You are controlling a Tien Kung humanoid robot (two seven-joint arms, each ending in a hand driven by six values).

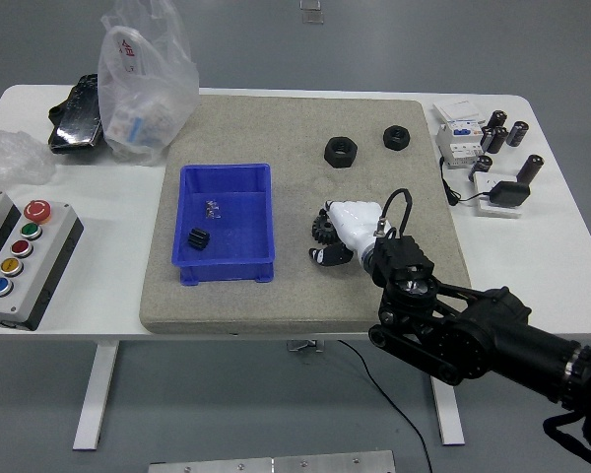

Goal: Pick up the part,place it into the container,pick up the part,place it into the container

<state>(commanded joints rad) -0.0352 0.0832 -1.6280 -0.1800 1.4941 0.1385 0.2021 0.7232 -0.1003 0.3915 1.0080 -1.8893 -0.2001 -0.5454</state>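
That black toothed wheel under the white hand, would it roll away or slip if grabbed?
The gear looks stiff and solid, so it probably won't bend. Lying flat on the rough mat, it likely stays put; tipped on edge, it might roll. Its teeth should give the right hand some grip.

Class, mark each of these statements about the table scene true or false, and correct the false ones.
1. The blue container already holds a black gear. True.
2. Two black hex nuts lie on the grey mat. True.
3. The right hand is over the container. False: it is on the mat to the container's right, at another black gear.
4. The control box has only red buttons. False: red, green, yellow and blue show.
5. The left hand rests on the mat. False: it is out of view.
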